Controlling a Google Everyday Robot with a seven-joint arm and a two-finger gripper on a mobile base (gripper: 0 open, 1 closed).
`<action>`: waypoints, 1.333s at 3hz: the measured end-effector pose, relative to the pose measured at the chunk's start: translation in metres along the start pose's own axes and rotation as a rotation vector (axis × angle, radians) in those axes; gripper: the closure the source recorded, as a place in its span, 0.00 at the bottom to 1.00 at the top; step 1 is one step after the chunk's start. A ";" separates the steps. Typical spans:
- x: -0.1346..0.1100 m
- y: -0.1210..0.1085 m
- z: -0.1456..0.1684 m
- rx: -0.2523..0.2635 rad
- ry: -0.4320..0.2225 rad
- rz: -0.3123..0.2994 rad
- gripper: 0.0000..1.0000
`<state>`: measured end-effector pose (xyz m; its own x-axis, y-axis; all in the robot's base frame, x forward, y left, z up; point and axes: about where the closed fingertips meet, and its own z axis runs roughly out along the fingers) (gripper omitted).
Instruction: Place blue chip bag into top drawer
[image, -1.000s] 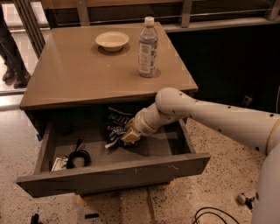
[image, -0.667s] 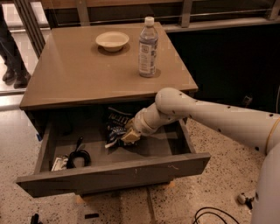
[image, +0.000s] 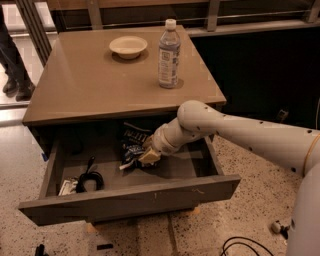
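Navy blue chip bag (image: 131, 146) is sitting inside the top drawer (image: 130, 200) against the hand (image: 150, 156), whose grip I cannot tell; I am advising a low release.

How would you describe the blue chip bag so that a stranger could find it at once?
Look below the brown table into the open top drawer. Near its middle lies the blue chip bag, with the gripper at its right edge. It is crinkly navy with white lettering, unlike the coiled black cable at the left.
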<state>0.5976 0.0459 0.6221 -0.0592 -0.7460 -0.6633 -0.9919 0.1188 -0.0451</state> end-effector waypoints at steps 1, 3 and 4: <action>0.000 0.000 0.000 0.000 0.000 0.000 0.13; -0.024 -0.002 -0.035 0.060 0.084 -0.018 0.00; -0.026 -0.002 -0.038 0.066 0.086 -0.021 0.00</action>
